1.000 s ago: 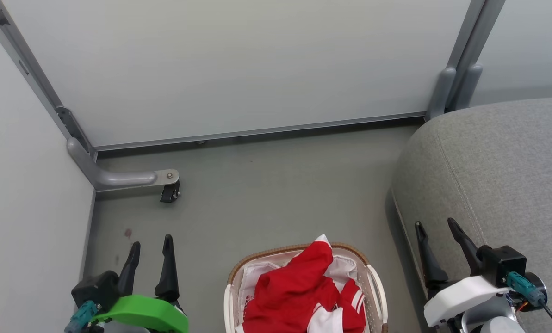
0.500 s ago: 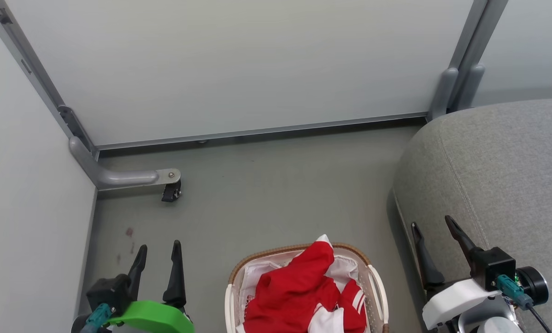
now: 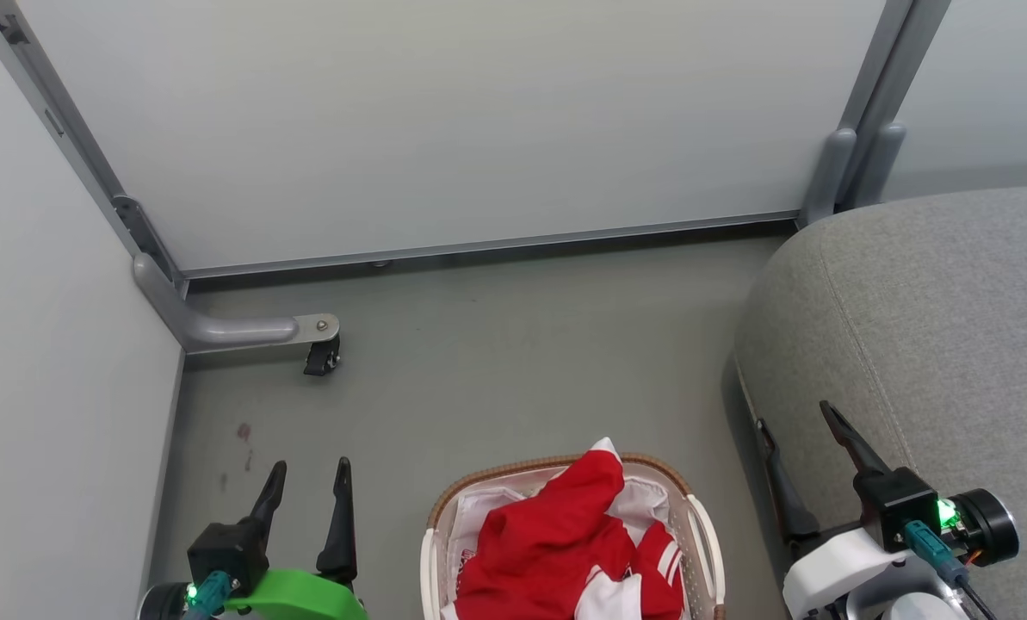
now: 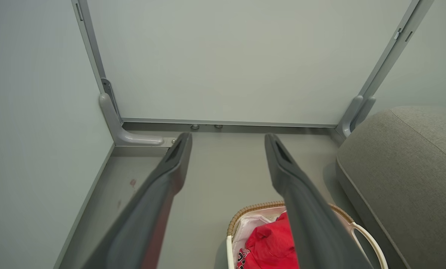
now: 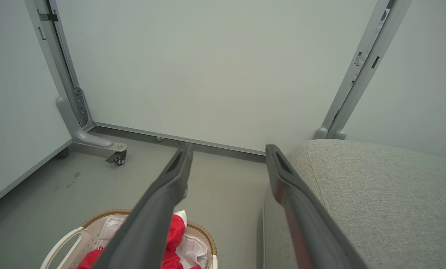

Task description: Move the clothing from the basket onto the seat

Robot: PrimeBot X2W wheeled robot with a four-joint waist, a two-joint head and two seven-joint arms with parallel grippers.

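Red fabric fills the basket: the clothing (image 3: 556, 542) lies heaped inside the basket (image 3: 496, 475). One fold peaks over the far rim, and a white-striped sleeve shows at the basket's right side. None of it is on the seat (image 3: 935, 327), which stands just right of the basket with a narrow strip of floor (image 3: 724, 482) between them.

The left gripper (image 3: 311, 469) hangs left of the basket. The right gripper (image 3: 794, 416) hangs right of it, by the seat's edge; whether it touches the seat I cannot tell. Both have their fingers spread apart and empty, pointing away past the basket's far rim.

The heap therefore lies between the two, inward of each, lower, and back toward the robot from the fingertips. Its long ridge runs from the middle of the basket's far rim toward the basket's near left. Neither arm looks clearly closer. I judge the left the better choice, the ridge running toward its side. Either arm would have to turn inward and dip into the basket before closing.
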